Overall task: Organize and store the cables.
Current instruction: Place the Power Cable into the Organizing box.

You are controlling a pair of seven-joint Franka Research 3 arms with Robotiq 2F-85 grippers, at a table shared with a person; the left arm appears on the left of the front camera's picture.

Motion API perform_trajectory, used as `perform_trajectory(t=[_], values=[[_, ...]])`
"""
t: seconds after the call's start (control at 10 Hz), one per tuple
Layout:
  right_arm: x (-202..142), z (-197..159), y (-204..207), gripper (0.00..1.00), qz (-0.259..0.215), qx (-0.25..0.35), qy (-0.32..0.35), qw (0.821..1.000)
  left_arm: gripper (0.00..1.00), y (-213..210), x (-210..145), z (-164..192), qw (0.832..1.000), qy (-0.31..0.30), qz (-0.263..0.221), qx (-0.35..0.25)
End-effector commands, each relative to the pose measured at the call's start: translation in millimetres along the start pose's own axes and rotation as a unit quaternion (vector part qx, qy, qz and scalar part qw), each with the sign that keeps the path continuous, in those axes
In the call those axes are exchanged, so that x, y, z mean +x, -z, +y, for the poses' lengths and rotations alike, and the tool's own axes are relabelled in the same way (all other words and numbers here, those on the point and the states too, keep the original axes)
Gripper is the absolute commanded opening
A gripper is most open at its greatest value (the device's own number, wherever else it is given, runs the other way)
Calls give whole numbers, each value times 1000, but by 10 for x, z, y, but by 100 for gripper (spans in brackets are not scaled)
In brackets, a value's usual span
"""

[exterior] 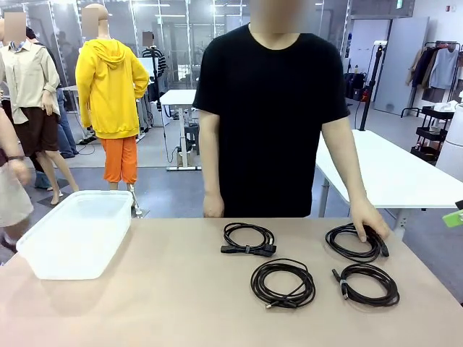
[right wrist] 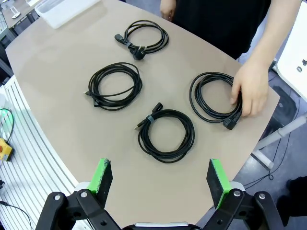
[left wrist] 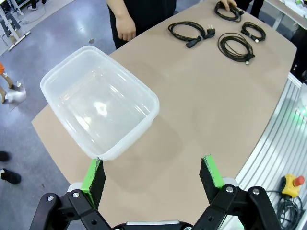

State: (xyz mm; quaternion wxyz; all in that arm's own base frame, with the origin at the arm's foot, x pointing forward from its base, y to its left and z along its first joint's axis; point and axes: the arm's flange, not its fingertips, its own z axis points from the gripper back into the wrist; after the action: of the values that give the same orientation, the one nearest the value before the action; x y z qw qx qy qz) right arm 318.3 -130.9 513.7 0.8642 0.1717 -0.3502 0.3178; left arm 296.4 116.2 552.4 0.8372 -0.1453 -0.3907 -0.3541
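On the tabletop [exterior: 181,311], four coiled cables [exterior: 249,249] lie between 12 and 3 o'clock; one bin [exterior: 43,253] at 9; a person's hand [exterior: 369,220], apparently palm-down, covers the 2 o'clock coil; left gripper [left wrist: 153,175] and right gripper [right wrist: 160,177] hover spread, empty.

Counted four coiled cables [right wrist: 115,85] on there. Just one clear plastic tub [left wrist: 154,106], and more than one table [exterior: 181,303].

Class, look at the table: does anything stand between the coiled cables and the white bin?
Nothing visible does: bare table lies between the cables and the bin. A person's hand rests on one coil, so that one is covered.
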Motion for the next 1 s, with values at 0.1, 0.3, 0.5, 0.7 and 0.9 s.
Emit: perform_trajectory(t=[0.1,0.3,0.5,0.7,0.9], values=[[-18,-8,0,100,-3,5,-8,1000,100,-22,-6,-5,1000,8,-7,-5],[-18,-8,0,100,-3,5,-8,1000,100,-22,-6,-5,1000,8,-7,-5],[-18,-8,0,100,-3,5,-8,1000,100,-22,-6,-5,1000,8,-7,-5],[-18,-8,0,100,-3,5,-8,1000,100,-22,-6,-5,1000,8,-7,-5],[-18,-8,0,100,-3,5,-8,1000,100,-22,-6,-5,1000,8,-7,-5]])
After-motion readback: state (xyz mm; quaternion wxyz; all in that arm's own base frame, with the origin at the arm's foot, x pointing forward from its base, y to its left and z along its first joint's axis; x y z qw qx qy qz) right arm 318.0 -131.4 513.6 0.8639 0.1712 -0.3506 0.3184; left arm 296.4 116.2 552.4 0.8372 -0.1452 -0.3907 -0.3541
